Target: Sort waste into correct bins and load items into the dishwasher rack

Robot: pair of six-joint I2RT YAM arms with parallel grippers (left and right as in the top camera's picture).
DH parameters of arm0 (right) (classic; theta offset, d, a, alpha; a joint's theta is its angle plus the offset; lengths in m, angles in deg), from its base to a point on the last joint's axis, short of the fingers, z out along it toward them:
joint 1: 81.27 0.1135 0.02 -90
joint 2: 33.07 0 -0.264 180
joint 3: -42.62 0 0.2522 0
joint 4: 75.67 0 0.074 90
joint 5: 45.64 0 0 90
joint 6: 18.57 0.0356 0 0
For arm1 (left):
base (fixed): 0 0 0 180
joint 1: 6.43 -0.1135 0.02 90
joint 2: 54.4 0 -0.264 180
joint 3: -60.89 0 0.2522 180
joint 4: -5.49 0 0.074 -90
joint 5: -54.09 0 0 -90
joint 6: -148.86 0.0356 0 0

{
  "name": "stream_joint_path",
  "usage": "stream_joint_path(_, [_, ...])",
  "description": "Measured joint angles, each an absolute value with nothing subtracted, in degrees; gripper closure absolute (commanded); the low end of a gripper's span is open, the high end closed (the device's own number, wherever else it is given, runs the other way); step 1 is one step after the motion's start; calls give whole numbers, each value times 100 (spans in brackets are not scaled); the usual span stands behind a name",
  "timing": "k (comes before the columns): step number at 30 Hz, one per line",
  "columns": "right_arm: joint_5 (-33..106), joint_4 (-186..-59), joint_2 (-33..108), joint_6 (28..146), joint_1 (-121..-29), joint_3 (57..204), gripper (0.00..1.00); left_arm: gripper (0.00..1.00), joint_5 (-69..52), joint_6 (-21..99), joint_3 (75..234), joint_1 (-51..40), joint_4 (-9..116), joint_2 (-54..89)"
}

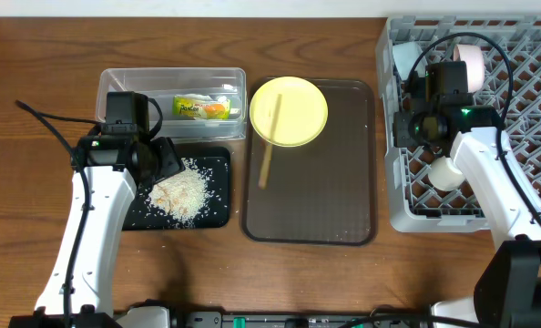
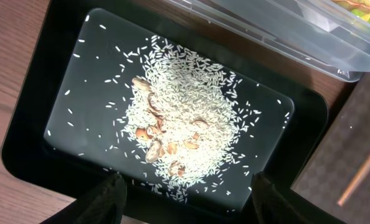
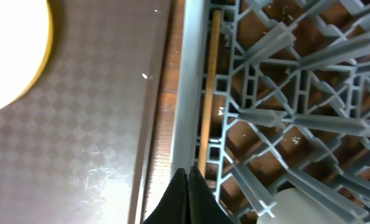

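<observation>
My left gripper hangs open over the near edge of the black tray, with nothing between its fingers. The rice lies heaped in that tray, brown bits mixed in. The snack wrapper sits in the clear tub. The yellow plate and one chopstick rest on the brown tray. My right gripper is shut and empty just inside the left wall of the dishwasher rack. A second chopstick lies in the rack along that wall, beyond the fingertips.
In the rack stand a white cup, a pink cup and a light blue bowl. The clear tub's rim runs just past the black tray. The brown tray's edge borders the rack.
</observation>
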State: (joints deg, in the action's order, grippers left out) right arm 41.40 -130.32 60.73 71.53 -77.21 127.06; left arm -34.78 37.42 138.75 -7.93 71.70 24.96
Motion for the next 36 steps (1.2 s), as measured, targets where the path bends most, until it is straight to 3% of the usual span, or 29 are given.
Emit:
stream_joint_path(7, [3930, -13027, 6073, 7129, -7699, 12706, 94, 32, -3476, 3742, 13875, -793, 7168, 2496])
stream_joint_path(13, [3429, -12918, 6073, 7118, -7505, 12708, 63, 32, -3476, 3742, 13873, -793, 7168, 2496])
stream_joint_path(16, [3204, -12900, 6073, 7215, -7260, 12715, 53, 32, -3478, 3742, 13875, -793, 7165, 2496])
stream_joint_path(20, [3062, -12824, 6073, 7501, -6823, 12717, 52, 32, -3478, 3742, 13873, -793, 7165, 2496])
stream_joint_path(23, [3005, -12677, 6095, 7916, -6445, 12717, 45, 32, -3478, 3742, 13873, -793, 7168, 2496])
stream_joint_path(36, [3001, -12170, 7020, 9634, -5260, 12741, 43, 32, -3476, 3742, 13873, -793, 7168, 2496])
